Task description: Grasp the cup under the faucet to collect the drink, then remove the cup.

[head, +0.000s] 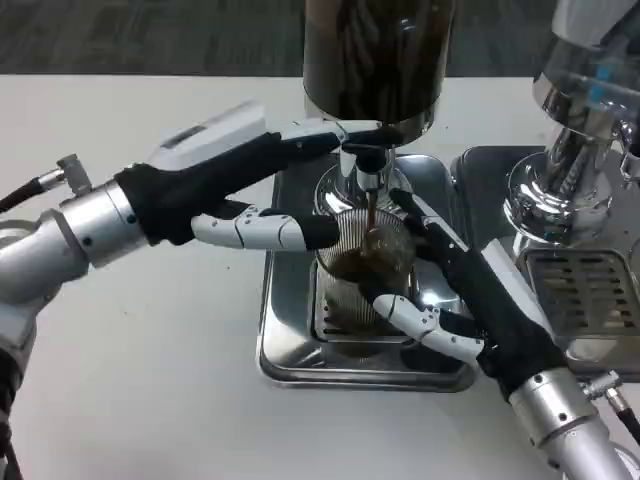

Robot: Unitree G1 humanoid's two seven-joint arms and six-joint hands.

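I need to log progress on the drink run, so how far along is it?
Done: right hand grips the cup under the faucet. In hand: left hand touches the faucet while dark drink streams in. Left: taking the cup off the drip tray.

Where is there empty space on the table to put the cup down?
Bare white table lies left of the drip tray, below the left hand. Around the cup it is crowded: both hands, with the right hand there, and the faucet.
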